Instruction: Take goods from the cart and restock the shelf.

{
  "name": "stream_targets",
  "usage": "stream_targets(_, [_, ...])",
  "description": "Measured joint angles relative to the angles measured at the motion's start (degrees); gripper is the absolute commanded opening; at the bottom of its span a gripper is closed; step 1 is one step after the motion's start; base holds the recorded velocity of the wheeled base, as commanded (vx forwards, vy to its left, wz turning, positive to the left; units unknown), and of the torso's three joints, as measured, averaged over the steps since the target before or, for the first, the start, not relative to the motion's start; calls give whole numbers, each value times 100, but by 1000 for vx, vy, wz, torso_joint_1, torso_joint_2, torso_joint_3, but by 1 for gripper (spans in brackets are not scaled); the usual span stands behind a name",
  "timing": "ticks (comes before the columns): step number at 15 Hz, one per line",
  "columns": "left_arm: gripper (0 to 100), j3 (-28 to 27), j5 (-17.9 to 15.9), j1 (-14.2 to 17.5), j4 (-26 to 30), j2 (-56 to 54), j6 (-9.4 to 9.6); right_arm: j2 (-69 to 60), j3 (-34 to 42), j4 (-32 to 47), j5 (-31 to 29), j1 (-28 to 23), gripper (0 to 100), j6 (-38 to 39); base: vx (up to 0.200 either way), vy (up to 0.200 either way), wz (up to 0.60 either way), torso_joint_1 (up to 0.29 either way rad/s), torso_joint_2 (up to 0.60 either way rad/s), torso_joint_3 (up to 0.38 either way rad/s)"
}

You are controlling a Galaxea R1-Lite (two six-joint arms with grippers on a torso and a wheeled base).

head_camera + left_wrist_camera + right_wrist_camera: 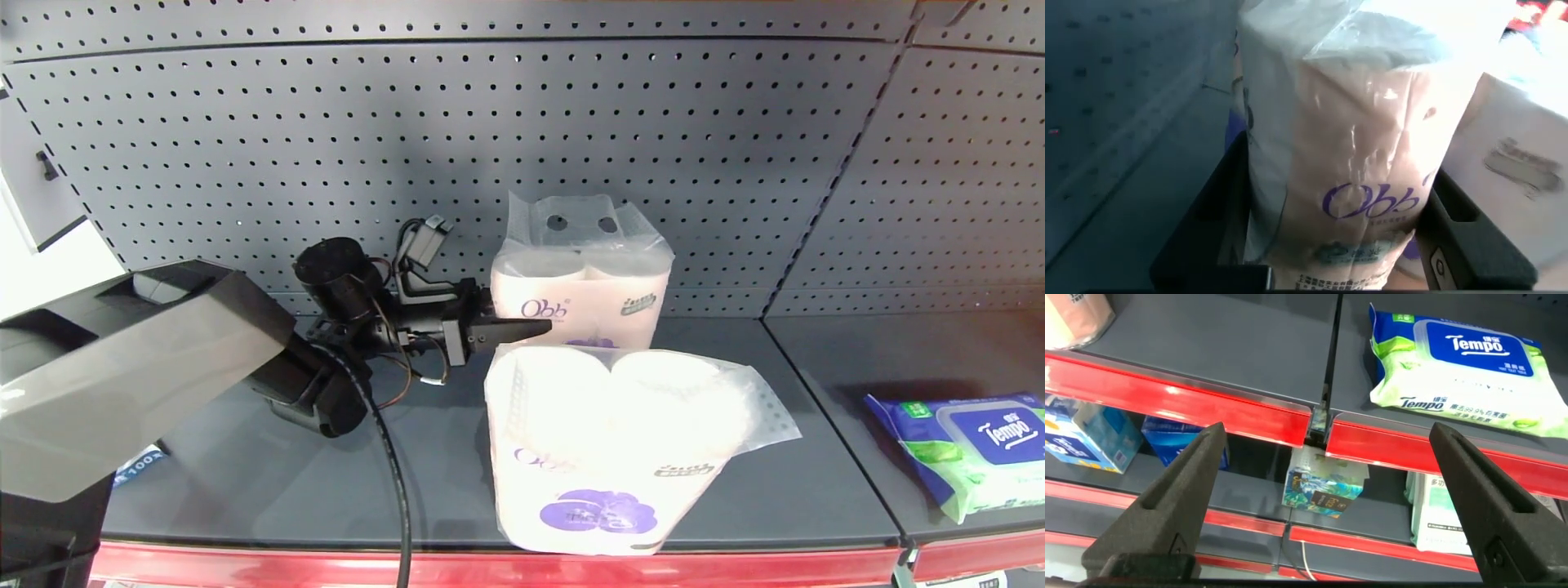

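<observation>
Left gripper [535, 328] clamped on the rear pack of toilet rolls [581, 278] [1347, 163], which stands on the dark grey metal shelf [245, 457].

This white, clear-wrapped pack with purple print stands upright at the back of the shelf, close to the grey perforated back panel [326, 147]. The left jaws sit on either side of its lower part, against the wrap. A second pack of toilet rolls [608, 441] of the same kind stands just in front of it, by the shelf's red front edge. In the next bay to the right, a blue and green soft pack of wet wipes [971, 449] [1454, 363] lies flat. The right gripper [1327, 433] hangs low before the red edge, its jaws wide apart with nothing between them. Small blue boxes [1090, 437] sit on the shelf below.
</observation>
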Motion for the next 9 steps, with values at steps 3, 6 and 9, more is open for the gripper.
stream_targets(3, [0, -32, -232, -4, -33, -4, 0, 0, 0, 2, 2, 0, 100, -44, 0, 0, 0, 0, 0, 0])
stream_targets(6, [0, -260, -457, 35, -29, 7, 2, 0, -6, 0, 9, 0, 100, -200, 0, 0, 0, 0, 0, 0])
stream_targets(9, [0, -500, -752, 160, -95, 44, 16, 0, -11, -4, 7, 0, 100, -211, 0, 0, 0, 0, 0, 0])
